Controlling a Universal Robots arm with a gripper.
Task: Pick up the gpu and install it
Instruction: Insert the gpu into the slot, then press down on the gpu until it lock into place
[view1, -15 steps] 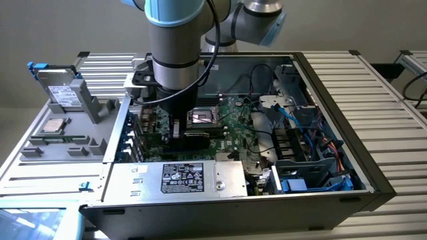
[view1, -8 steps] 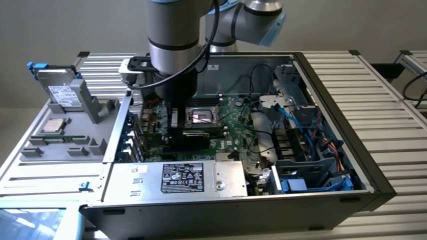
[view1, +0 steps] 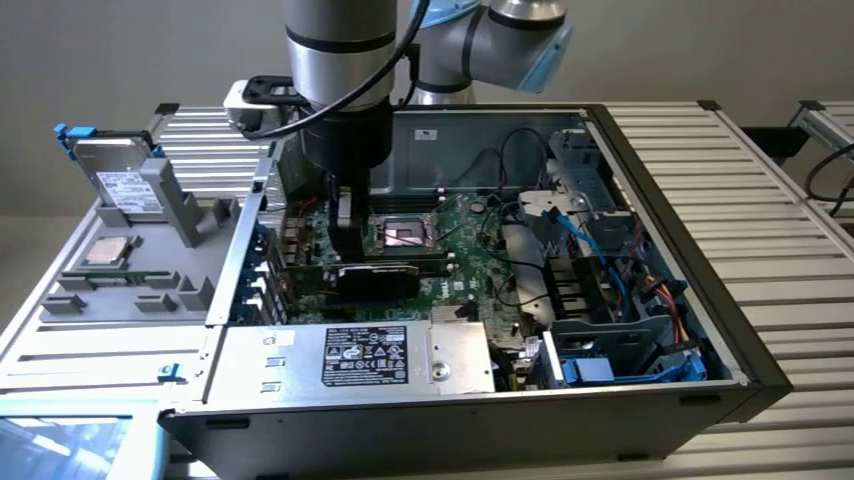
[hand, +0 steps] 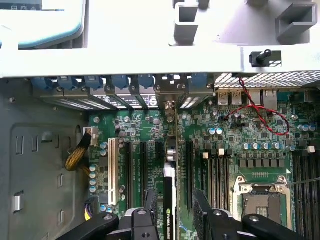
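The gripper (hand: 172, 210) hangs low inside the open computer case (view1: 747, 330), its fingers (hand: 150, 202) spread wide on either side of the gpu (hand: 170, 192), gripping nothing. The gpu stands on edge in a motherboard (hand: 240, 140) slot, at the CPU socket's (hand: 262, 200) nine o'clock.

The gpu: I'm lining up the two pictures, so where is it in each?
Exterior view: the gpu stands on edge on the motherboard, below the gripper.
Wrist view: the gpu runs between the open fingers.
Shared landmark: the CPU socket.
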